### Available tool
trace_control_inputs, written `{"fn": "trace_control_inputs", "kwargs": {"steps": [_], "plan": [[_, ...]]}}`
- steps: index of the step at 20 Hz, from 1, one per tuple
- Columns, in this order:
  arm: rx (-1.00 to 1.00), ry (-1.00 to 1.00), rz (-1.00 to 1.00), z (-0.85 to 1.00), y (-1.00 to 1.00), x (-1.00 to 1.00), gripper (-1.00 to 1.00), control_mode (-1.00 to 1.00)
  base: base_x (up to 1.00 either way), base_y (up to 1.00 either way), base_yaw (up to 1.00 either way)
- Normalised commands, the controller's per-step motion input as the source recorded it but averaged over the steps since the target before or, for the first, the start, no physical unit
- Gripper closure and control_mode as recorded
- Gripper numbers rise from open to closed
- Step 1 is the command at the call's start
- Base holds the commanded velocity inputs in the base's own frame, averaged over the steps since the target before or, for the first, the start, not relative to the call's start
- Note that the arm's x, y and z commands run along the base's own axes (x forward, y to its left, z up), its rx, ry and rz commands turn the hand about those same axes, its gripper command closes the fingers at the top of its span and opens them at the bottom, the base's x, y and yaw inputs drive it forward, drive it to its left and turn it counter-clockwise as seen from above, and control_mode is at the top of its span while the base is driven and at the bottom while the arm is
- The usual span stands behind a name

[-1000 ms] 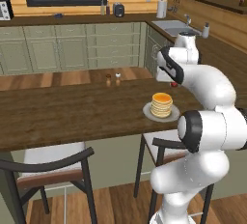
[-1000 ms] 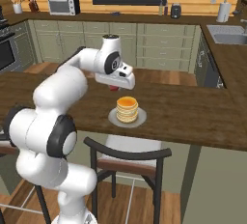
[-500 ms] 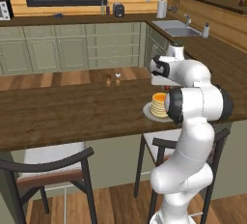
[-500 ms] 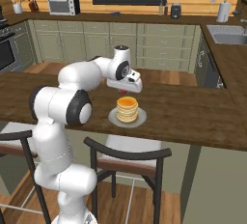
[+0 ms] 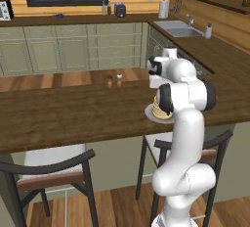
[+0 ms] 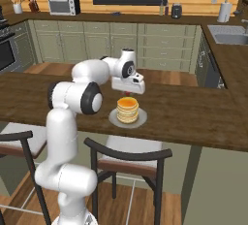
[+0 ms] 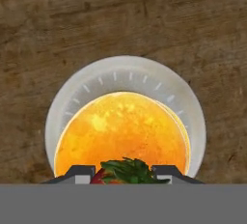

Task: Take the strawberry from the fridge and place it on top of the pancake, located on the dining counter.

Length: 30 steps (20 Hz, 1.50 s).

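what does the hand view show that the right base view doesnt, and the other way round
Hand view alone: the green leafy top of the strawberry pinched between the gripper tips, and the pancake seen straight down. Right base view alone: the arm reaching over the dining counter, a chair in front, a microwave and sink behind. Both: the pancake stack on its pale plate on dark wood, with the gripper just above it.

Strawberry (image 7: pixel 119 172) above pancake (image 7: pixel 123 131), plate on dining counter (image 7: pixel 58 35).
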Motion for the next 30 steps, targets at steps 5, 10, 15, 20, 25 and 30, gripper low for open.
{"fn": "trace_control_inputs", "kwargs": {"steps": [5, 10, 15, 20, 25, 30], "plan": [[0.0, 0.05, 0.0, -0.59, 0.0, -0.29, 1.0, -1.0, 0.0, 0.0, 0.0], [0.0, 0.01, 0.0, -0.18, 0.0, 0.0, 1.0, -1.0, 0.0, 0.0, 0.0], [0.0, 0.03, 0.0, -0.12, 0.0, 0.01, -1.0, -1.0, 0.0, 0.0, 0.0], [0.0, 0.03, 0.0, -0.05, 0.01, -0.03, -1.0, -1.0, 0.0, 0.0, 0.0], [-0.04, -0.02, 0.0, 0.2, 0.02, -0.13, -1.0, -1.0, 0.0, 0.0, 0.0], [-0.12, -0.04, 0.0, 0.49, 0.14, -0.32, -1.0, -1.0, 0.0, 0.0, 0.0]]}}
